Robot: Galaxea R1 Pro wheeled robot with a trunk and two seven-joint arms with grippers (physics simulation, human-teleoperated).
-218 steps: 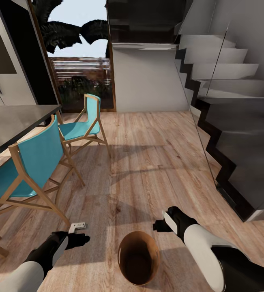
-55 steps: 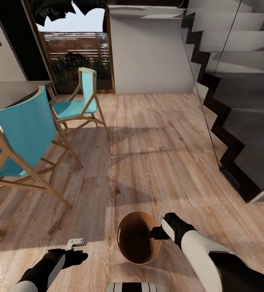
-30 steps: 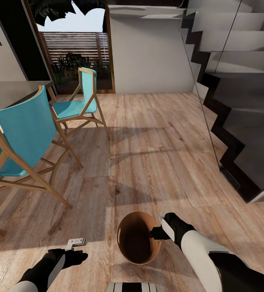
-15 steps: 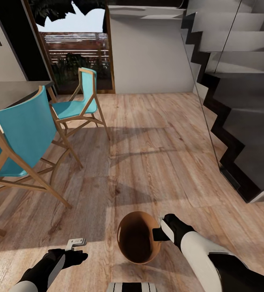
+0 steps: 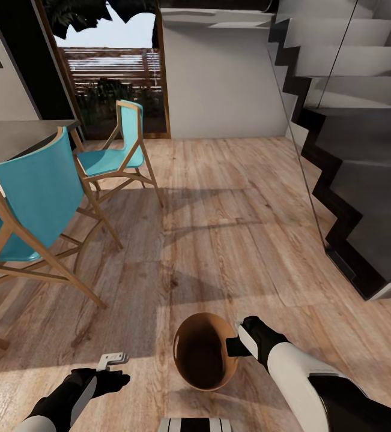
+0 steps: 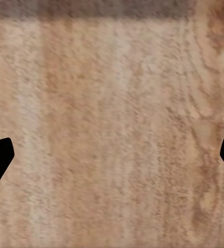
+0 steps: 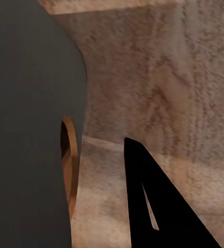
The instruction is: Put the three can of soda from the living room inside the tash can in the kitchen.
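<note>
Copper-brown inside, dark grey outside, the small round tapered bin stands on the light wood floor, its rim touching or just beside the right hand; that hand's state I cannot tell. Left hand spread wide, empty, over floor. Risk: a sideways nudge tips the bin.

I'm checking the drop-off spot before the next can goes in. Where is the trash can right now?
In the head view, the trash can stands on the wood floor low and centre, just in front of the robot, with the right gripper at its rim and the left gripper apart.
</note>
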